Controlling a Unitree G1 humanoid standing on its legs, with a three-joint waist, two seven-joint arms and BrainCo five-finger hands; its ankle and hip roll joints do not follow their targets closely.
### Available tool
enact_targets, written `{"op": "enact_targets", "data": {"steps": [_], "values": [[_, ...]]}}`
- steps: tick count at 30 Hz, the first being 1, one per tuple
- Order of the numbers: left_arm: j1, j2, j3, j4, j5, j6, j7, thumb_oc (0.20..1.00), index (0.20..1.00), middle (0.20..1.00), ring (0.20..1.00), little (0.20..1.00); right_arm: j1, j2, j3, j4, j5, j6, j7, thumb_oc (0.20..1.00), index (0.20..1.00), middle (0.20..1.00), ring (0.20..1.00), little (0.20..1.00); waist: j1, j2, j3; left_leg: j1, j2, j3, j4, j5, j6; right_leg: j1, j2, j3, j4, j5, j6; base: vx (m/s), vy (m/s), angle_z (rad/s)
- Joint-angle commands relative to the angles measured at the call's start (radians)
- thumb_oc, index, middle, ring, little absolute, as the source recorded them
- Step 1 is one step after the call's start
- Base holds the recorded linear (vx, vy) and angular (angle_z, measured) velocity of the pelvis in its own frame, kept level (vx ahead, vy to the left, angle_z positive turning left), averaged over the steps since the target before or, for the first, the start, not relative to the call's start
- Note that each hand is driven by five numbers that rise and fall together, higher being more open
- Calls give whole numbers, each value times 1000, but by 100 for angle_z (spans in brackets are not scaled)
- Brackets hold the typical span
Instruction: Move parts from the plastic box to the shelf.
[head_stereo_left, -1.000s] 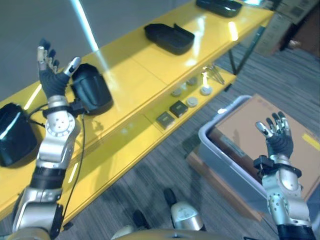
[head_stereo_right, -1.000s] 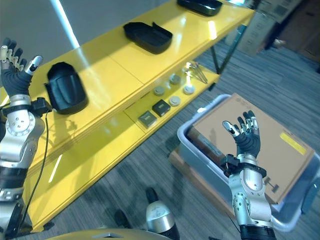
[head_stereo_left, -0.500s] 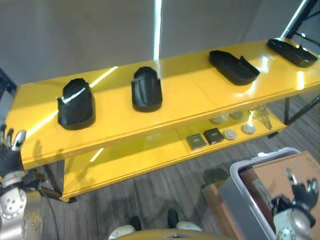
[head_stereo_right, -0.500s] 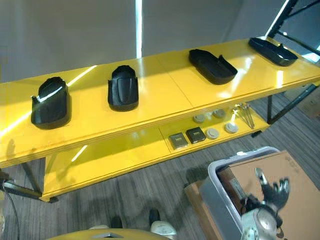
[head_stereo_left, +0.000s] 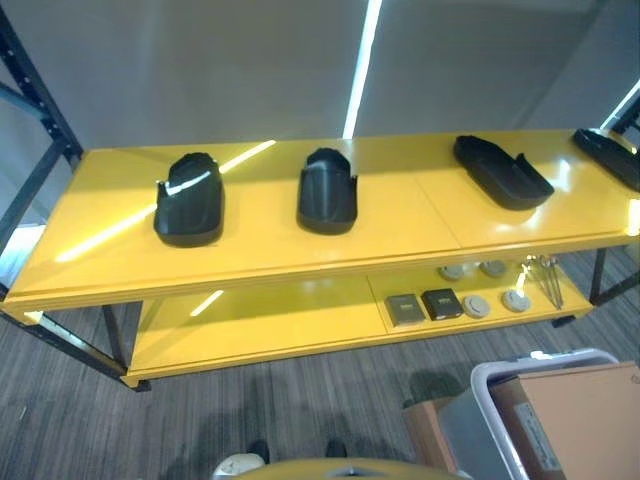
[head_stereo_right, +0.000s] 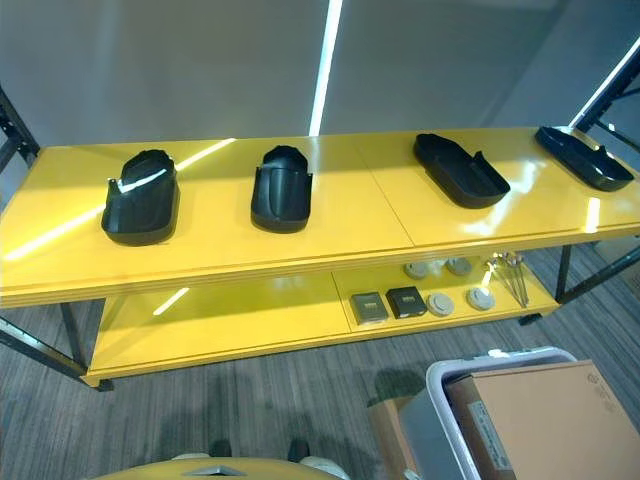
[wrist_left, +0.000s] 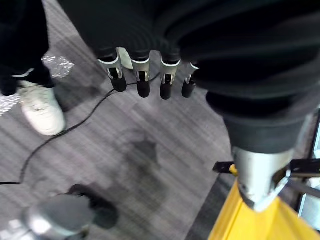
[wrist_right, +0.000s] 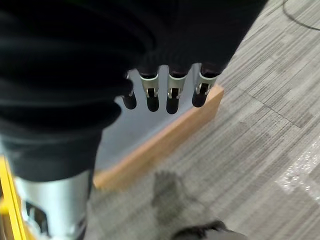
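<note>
Since the earlier frames, both hands have dropped out of the head views, and the camera has swung to face the yellow shelf (head_stereo_right: 330, 240) squarely. From left to right, the top board carries four black moulded parts: a hood-shaped part (head_stereo_right: 140, 197), a second hood-shaped part (head_stereo_right: 281, 188), a long tray-like part (head_stereo_right: 461, 170) and a flat part (head_stereo_right: 584, 158) near the right end. On the lower board sit two small dark square parts (head_stereo_right: 388, 304) and four grey round parts (head_stereo_right: 447, 284) (with a bundle of thin metal pieces (head_stereo_right: 511, 273) just beside them). At lower right stands the grey plastic box (head_stereo_right: 425, 415), holding a brown cardboard box (head_stereo_right: 545, 420). The left hand (wrist_left: 145, 70) hangs over grey carpet, fingers straight and holding nothing; a person's white shoe (wrist_left: 42, 112) is near it. The right hand (wrist_right: 165, 87) likewise hangs with fingers straight and empty, above a tan board edge (wrist_right: 160, 142).
</note>
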Motion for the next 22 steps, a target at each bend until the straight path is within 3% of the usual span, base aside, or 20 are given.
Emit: {"op": "enact_targets", "data": {"steps": [1, 2, 9, 11, 12, 22], "values": [[-79, 13, -74, -68, 214, -49, -65, 1000, 1000, 1000, 1000, 1000, -25, 15, 84, -59, -87, -35, 42, 1000, 1000, 1000, 1000, 1000, -2, -7, 23, 4, 74, -7, 40, -36, -20, -8, -81, 7, -5, 23, 91, 4, 7, 8], [-82, 7, -105, -61, 272, -95, -46, 1000, 1000, 1000, 1000, 1000, -26, 22, 107, -69, -101, -41, 46, 1000, 1000, 1000, 1000, 1000, -1, -8, 23, 3, 73, -7, 41, -37, -19, -8, -82, 4, -5, 23, 91, 0, 4, 8], [-96, 15, -213, -103, 260, -171, -40, 1000, 1000, 1000, 1000, 1000, -19, 25, 201, -104, -155, -23, 49, 1000, 1000, 1000, 1000, 1000, -11, -7, 24, -6, 73, 10, 52, -48, -16, -9, -85, -1, -5, 16, 92, 0, 1, 1], [-94, 12, -216, -105, 190, -132, -130, 1000, 1000, 1000, 1000, 1000, -22, 22, 202, -97, -164, -23, 55, 1000, 1000, 1000, 1000, 1000, -8, -7, 26, -9, 73, 9, 54, -48, -17, -8, -86, -2, -5, 16, 92, 0, 0, 0], [-89, 10, -221, -112, 152, -141, -146, 1000, 1000, 1000, 1000, 1000, -24, 18, 202, -93, -168, -22, 61, 1000, 1000, 1000, 1000, 1000, -6, -6, 28, -9, 72, 8, 55, -50, -15, -7, -87, -4, -5, 14, 92, 0, 0, 0], [-90, 13, -216, -85, 181, -118, -147, 1000, 1000, 1000, 1000, 1000, -24, 20, 224, -81, -185, -27, 73, 1000, 1000, 1000, 1000, 1000, -7, 0, 21, -9, 66, 4, 50, -50, -14, -9, -91, -10, -5, 11, 93, 2, 3, 0]]}}
